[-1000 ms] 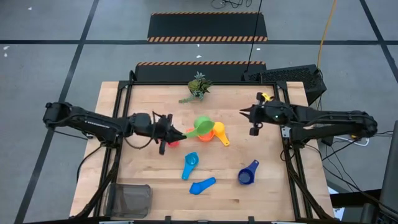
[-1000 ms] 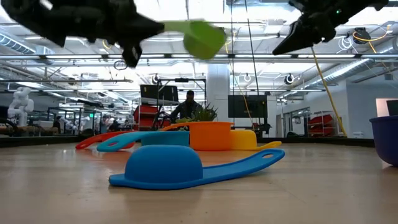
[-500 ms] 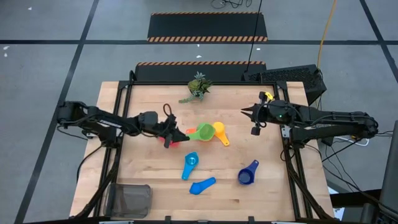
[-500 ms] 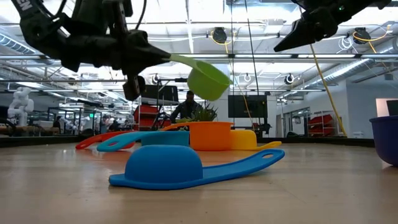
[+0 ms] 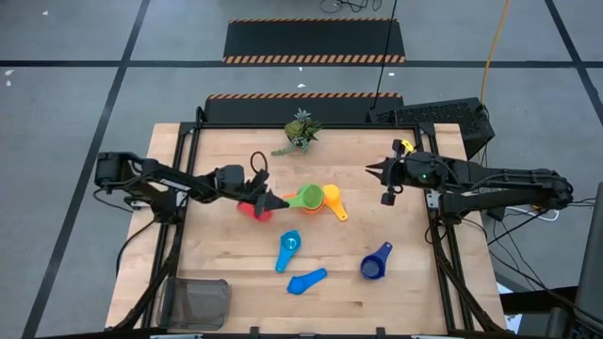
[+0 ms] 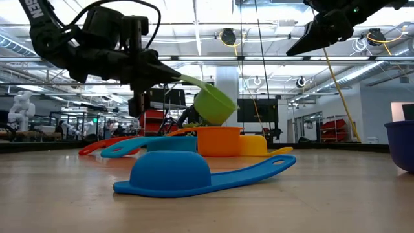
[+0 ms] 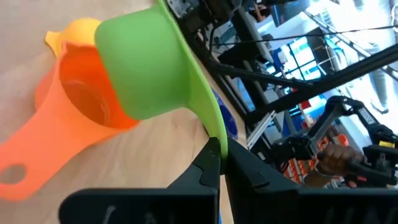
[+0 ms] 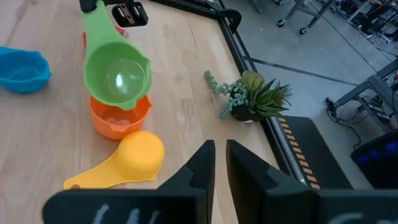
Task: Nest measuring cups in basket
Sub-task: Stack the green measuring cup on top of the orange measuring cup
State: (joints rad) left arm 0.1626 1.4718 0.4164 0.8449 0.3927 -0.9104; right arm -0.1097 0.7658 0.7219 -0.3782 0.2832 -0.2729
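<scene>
My left gripper (image 5: 273,201) is shut on the green measuring cup (image 5: 309,198), which hangs tilted just above the orange cup (image 8: 118,121). I cannot tell whether the two touch. The yellow cup (image 8: 142,151) lies against the orange one. The red cup (image 5: 252,210) lies under my left wrist. The light blue (image 5: 288,247), blue (image 5: 306,281) and dark blue (image 5: 375,264) cups lie nearer the front. The mesh basket (image 5: 198,301) stands at the near left corner. My right gripper (image 5: 372,169) hovers shut, high at the right. My left gripper pinches the free end of the green cup's handle (image 7: 214,134) between its two fingers. The fingers come nearly level from the table's left and lie along the handle. The cup is lifted off the table, tilted, its bowl (image 6: 213,107) over the orange cup.
A small potted plant (image 5: 300,132) stands at the table's far edge. Bare wood lies between the cups and the basket, and along the right side.
My left gripper has come down and gone a little toward the table's right, rolling as it went. It still holds the green cup, which has sunk from high above the table to just over the orange cup.
</scene>
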